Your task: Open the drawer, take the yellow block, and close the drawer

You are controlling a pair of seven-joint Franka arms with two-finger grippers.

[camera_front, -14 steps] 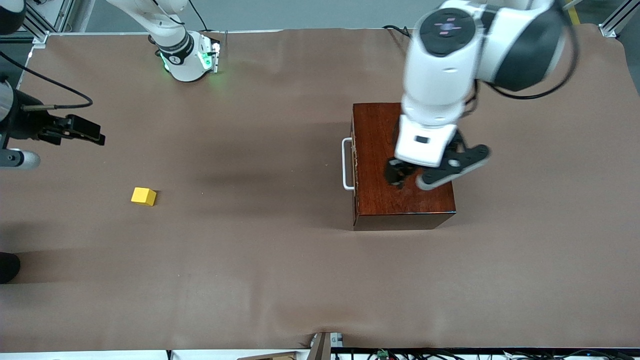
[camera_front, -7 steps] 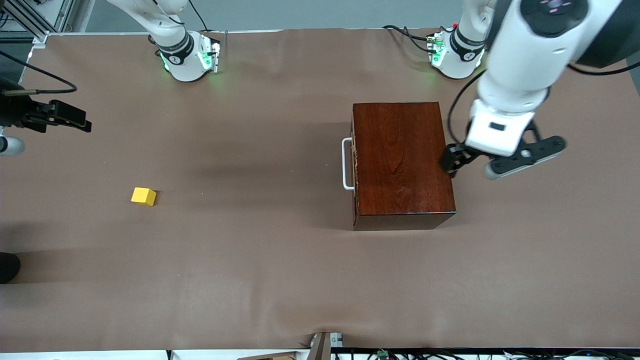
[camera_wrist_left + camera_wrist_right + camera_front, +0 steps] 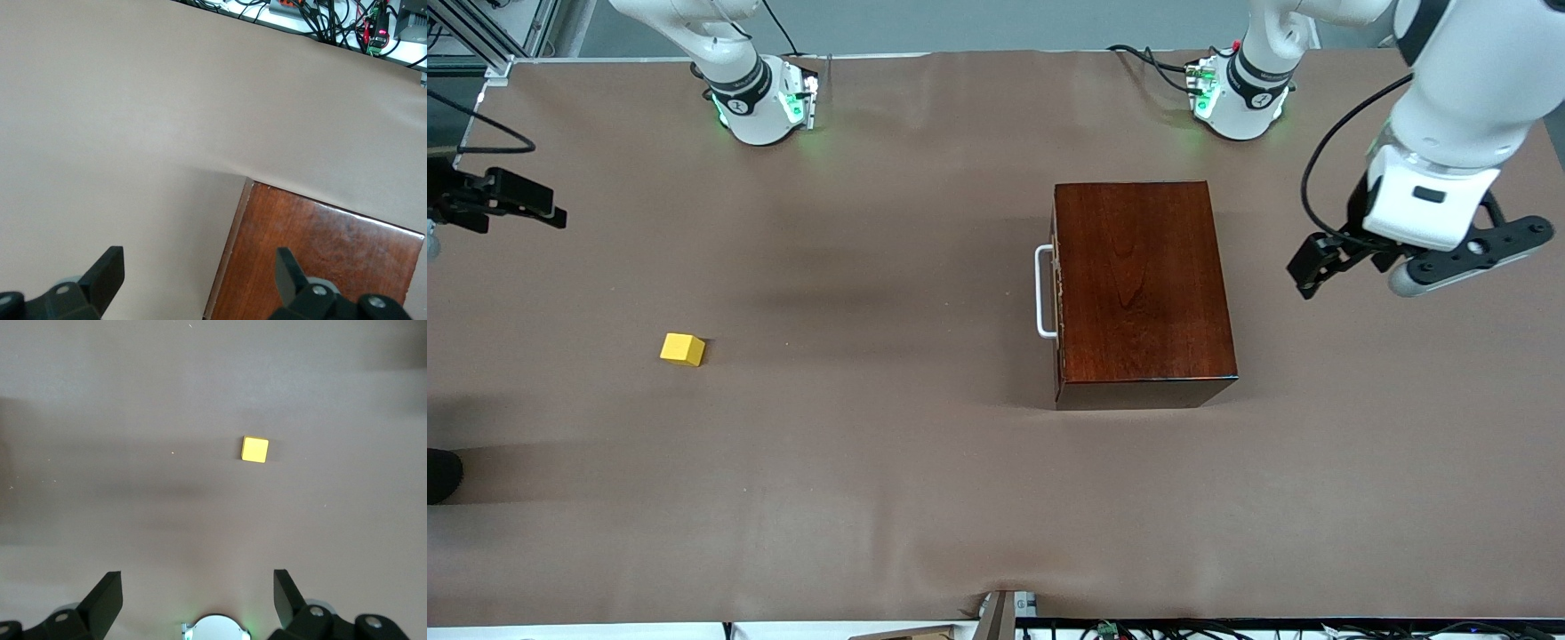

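Note:
The dark reddish-brown wooden box stands on the brown table, and its drawer is shut. The drawer's white bar handle faces the right arm's end. The yellow block lies on the bare table toward the right arm's end, well away from the box. My left gripper hangs open and empty over the table beside the box, toward the left arm's end. The left wrist view shows a corner of the box under my left gripper. My right gripper is open over the table's edge. In its wrist view my right gripper is empty and the yellow block lies off from it.
The two arm bases stand at the table's edge farthest from the front camera. Cables and electronics run along the table's edge nearest the front camera. A dark object shows at the right arm's end.
My left arm has swung off the top of the box toward the left arm's end of the table. My right gripper has drawn back toward the right arm's end. Box and block have not moved.

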